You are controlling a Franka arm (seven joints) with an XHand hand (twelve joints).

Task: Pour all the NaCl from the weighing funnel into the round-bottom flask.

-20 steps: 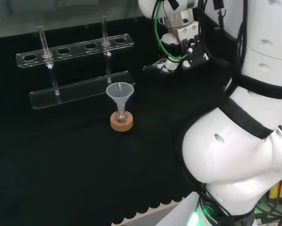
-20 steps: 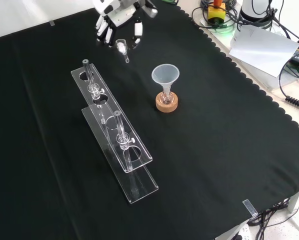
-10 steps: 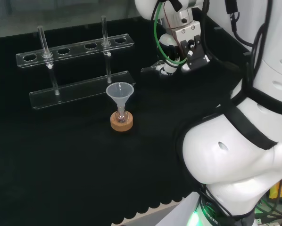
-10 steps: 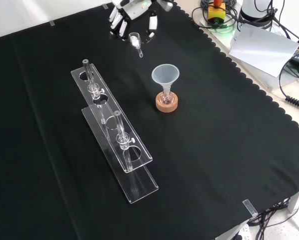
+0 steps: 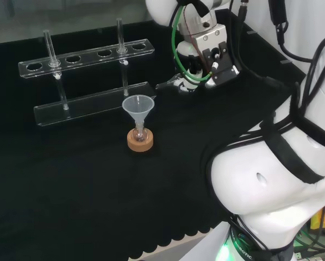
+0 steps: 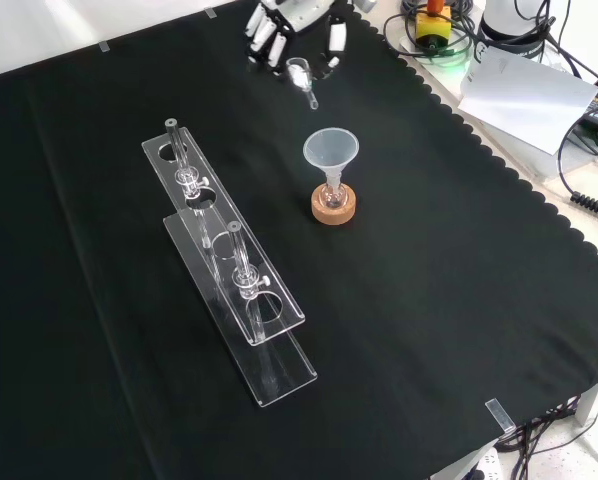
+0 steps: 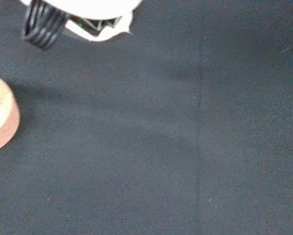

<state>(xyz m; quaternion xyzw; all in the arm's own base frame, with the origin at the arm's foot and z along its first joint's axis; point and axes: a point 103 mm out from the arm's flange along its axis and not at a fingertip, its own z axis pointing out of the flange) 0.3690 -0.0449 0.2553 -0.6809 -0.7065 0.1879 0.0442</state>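
A clear funnel (image 5: 138, 105) sits in a small flask (image 5: 139, 134) on a cork ring (image 5: 140, 141), near a clear rack (image 5: 89, 81).

Laboratory bench setting. Indicators: black cloth (image 6: 459, 300) covering the bench, a clear test-tube rack (image 6: 229, 275) near its centre, a plastic funnel (image 6: 330, 150) in a flask on a cork ring (image 6: 334, 208), cabling (image 6: 579, 190) past the right edge.

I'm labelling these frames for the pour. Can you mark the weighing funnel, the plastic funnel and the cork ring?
weighing funnel (image 6: 300, 74), front view, on its clear cup held in the hand.
plastic funnel (image 6: 330, 150), front view, on its cone.
cork ring (image 5: 140, 142), head view, on its side wall.
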